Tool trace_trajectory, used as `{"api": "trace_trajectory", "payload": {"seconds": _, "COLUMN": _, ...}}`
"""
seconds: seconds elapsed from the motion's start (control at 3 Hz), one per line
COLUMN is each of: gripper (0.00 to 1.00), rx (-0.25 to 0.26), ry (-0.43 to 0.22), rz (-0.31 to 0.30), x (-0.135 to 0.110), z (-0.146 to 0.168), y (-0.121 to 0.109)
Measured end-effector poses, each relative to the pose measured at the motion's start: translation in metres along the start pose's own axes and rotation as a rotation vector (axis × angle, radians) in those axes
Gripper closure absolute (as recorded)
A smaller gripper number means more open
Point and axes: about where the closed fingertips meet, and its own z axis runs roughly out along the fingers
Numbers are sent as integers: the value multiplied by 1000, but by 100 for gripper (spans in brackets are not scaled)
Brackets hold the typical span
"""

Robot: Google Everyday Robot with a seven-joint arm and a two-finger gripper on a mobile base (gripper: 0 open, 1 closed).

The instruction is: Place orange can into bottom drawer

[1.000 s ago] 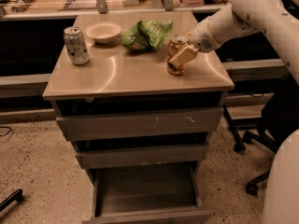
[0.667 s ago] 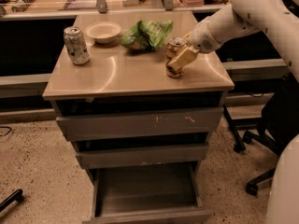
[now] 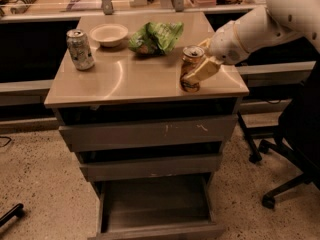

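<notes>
The orange can [image 3: 190, 68] stands about upright at the right front of the cabinet top [image 3: 130, 79], its silver top showing. My gripper [image 3: 196, 70] comes in from the right on a white arm and is shut on the orange can, with a pale finger [image 3: 201, 71] across its side. The bottom drawer [image 3: 156, 204] is pulled open below, empty inside, directly under the cabinet front.
A pale silver-green can [image 3: 80, 49] stands at the left of the top, a white bowl [image 3: 109, 34] and a green chip bag [image 3: 155, 36] at the back. Two shallower drawers [image 3: 147, 131] sit slightly open above. An office chair base [image 3: 280, 184] is at the right.
The orange can has stayed nearly upright in my gripper and shifted slightly toward the front. Nothing else has moved.
</notes>
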Motion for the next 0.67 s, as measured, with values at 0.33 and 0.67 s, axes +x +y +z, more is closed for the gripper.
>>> {"api": "trace_trajectory", "payload": {"seconds": 0.33, "gripper": 100, "rx": -28, "ry": -31, "rz": -9, "x": -11, "z": -20, "y": 48}}
{"api": "trace_trajectory", "payload": {"seconds": 0.67, "gripper": 100, "rx": -93, "ry": -33, "rz": 25, "x": -14, "z": -48, "y": 105}}
